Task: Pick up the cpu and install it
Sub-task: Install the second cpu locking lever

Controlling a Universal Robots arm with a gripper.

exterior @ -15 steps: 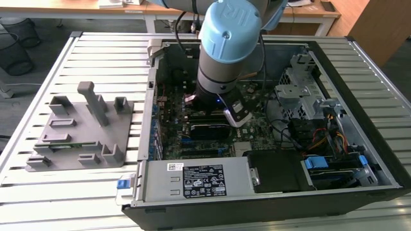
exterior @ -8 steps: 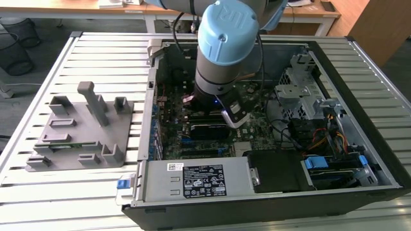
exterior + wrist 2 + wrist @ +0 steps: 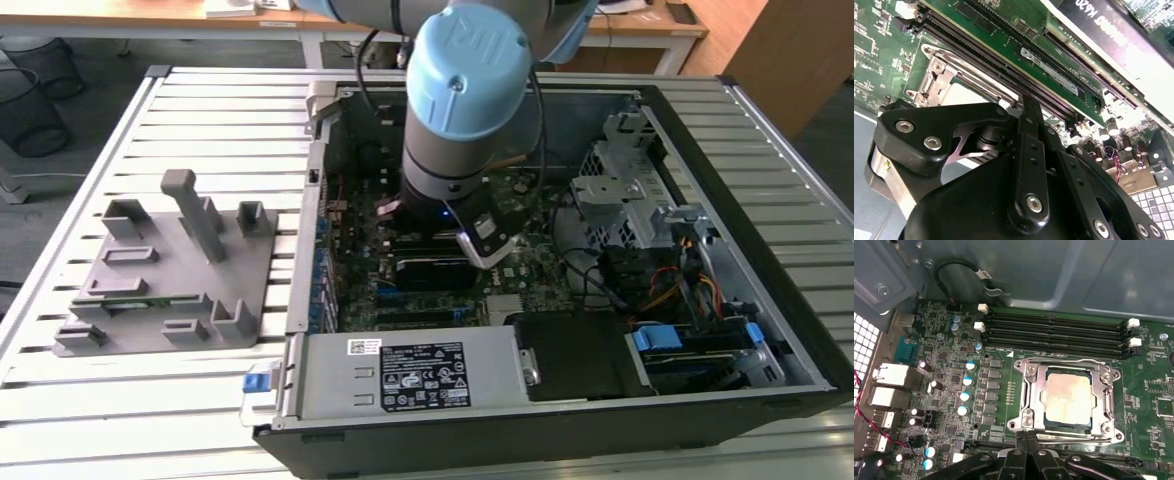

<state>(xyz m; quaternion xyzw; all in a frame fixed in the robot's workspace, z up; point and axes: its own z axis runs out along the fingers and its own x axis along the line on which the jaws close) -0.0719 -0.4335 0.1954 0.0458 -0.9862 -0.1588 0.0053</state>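
"K620" reads clearly on the graphics card, upside down; small print covers the white label (image 3: 424, 374) on the grey power supply box (image 3: 334, 378).

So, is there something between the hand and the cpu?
Nothing visible. In the first wrist view the cpu lies in its socket frame with its top bare, and the hand is at the frame's edge beside it.

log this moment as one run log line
arm: inside open pc case | gripper: above motherboard, at socket edge | cpu: seated in socket frame
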